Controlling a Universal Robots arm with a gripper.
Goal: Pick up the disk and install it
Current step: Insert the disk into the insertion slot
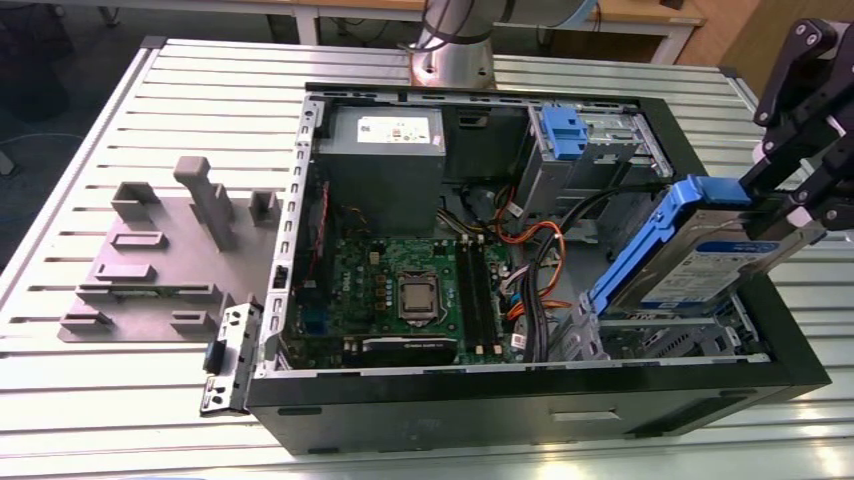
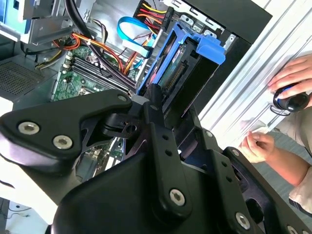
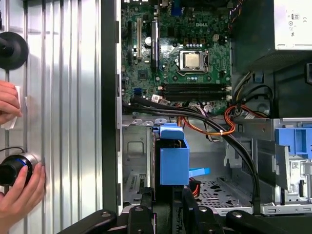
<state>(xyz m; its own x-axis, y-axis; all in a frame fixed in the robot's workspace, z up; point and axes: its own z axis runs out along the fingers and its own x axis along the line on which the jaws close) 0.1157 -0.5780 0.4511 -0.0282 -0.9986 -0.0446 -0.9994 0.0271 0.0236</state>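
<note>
The disk is up in the air, tilted, w/ its blue frame on the outside. In the exterior view it sits at about 3 o'clock, over the open bay of the PC case. Its low end dips just inside the case wall. Its high end is in the tool. The tool is pinching the disk at that end; in the second wrist view the black fingers press on the frame, one on each side.

In the first wrist view the disk is seen end-on, a blue block hanging over the empty metal bay.

Step now, I think: the pick-up is done, the install is on. The disk is not in its slot yet.

The next move calls for care. The disk must line up w/ the bay rails and go in straight, not tilted. The orange & black cables lie close by at 9 o'clock of the disk and could snag.

Farther out: the green board is at the case's middle, the grey power box at 12 o'clock. The case rests on the ribbed table. A person's hand holds a round knob on the table.
</note>
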